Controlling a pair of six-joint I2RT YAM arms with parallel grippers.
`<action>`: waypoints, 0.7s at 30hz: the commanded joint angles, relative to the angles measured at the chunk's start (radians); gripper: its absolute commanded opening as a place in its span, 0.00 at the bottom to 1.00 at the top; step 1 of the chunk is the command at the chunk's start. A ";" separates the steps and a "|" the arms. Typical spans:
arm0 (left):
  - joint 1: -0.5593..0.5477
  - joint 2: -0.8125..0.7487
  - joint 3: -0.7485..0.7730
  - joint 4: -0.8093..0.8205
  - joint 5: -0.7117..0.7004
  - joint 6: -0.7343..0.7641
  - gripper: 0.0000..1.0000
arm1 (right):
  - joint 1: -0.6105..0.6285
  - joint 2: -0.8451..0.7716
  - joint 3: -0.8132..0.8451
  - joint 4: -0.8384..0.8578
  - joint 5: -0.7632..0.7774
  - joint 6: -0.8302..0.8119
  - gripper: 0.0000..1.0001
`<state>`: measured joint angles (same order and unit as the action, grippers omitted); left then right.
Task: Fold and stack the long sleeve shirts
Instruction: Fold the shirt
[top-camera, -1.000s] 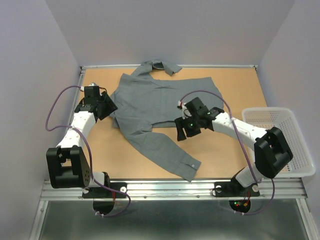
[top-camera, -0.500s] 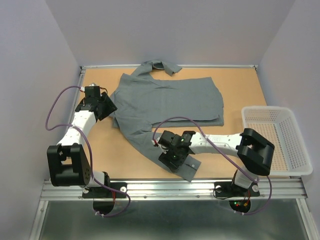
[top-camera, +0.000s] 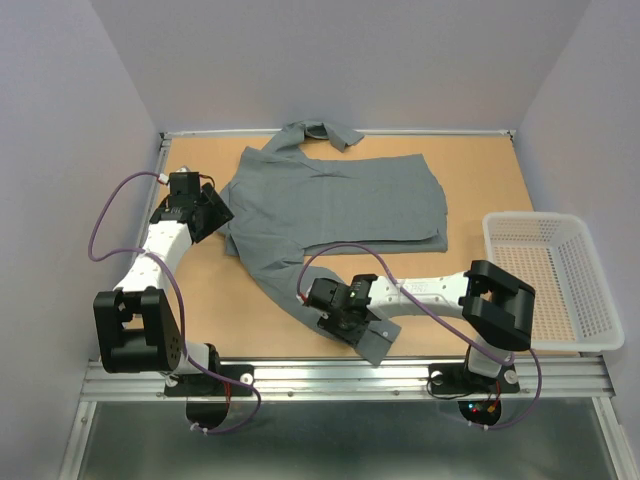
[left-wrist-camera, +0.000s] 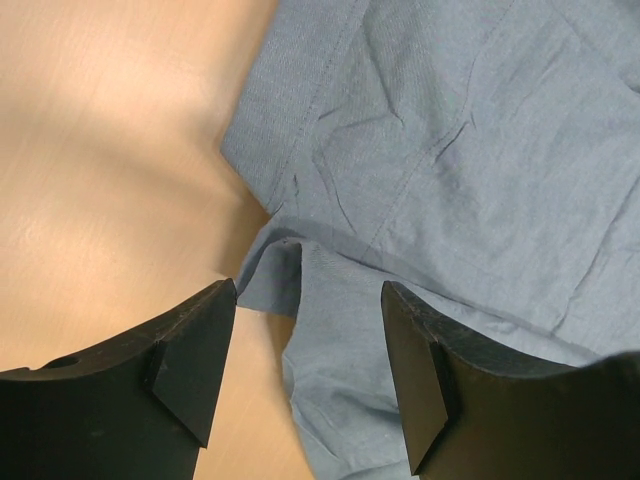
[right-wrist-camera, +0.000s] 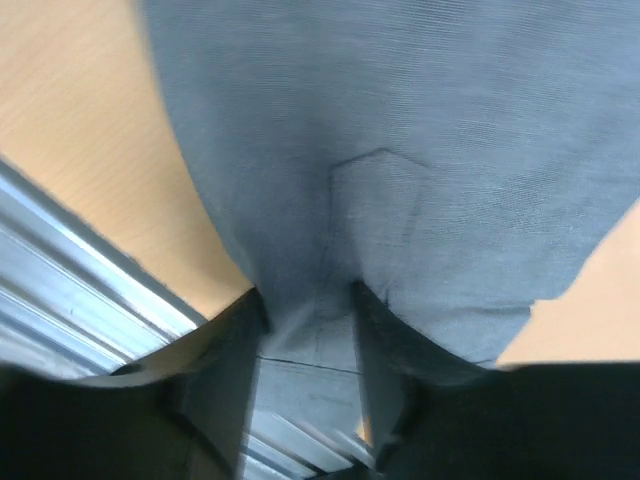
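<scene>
The grey long sleeve shirt (top-camera: 330, 205) lies spread on the wooden table, collar at the left, one sleeve (top-camera: 285, 272) running toward the front with its cuff (top-camera: 381, 340) near the front edge. My left gripper (top-camera: 212, 212) is open and hovers over the shirt's left edge, where the sleeve meets the body (left-wrist-camera: 308, 300); the grey cloth (left-wrist-camera: 480, 150) fills the right part of that view. My right gripper (top-camera: 335, 308) is low on the sleeve just behind the cuff. In the blurred right wrist view its fingers (right-wrist-camera: 308, 300) stand part open, straddling the sleeve cloth (right-wrist-camera: 400, 150).
A white mesh basket (top-camera: 600, 300) sits at the table's right edge. A metal rail (top-camera: 340, 375) runs along the front edge, close to the cuff, and also shows in the right wrist view (right-wrist-camera: 60, 230). Grey walls enclose the table.
My right arm has swung from the shirt's middle down and left to the sleeve near the cuff. The left arm and the shirt have not moved.
</scene>
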<state>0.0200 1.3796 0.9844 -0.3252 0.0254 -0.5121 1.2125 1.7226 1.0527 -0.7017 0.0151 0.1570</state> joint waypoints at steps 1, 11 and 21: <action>0.005 -0.047 0.037 -0.008 -0.018 0.017 0.72 | 0.010 0.051 -0.020 -0.018 0.062 0.029 0.36; 0.005 -0.068 0.037 -0.011 -0.018 0.021 0.72 | 0.009 0.009 0.099 -0.035 0.140 -0.008 0.01; 0.003 -0.123 0.002 -0.002 0.007 0.041 0.72 | -0.203 -0.005 0.424 -0.097 0.180 -0.027 0.01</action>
<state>0.0200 1.3094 0.9840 -0.3340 0.0254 -0.4946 1.1133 1.7306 1.3224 -0.7849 0.1478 0.1387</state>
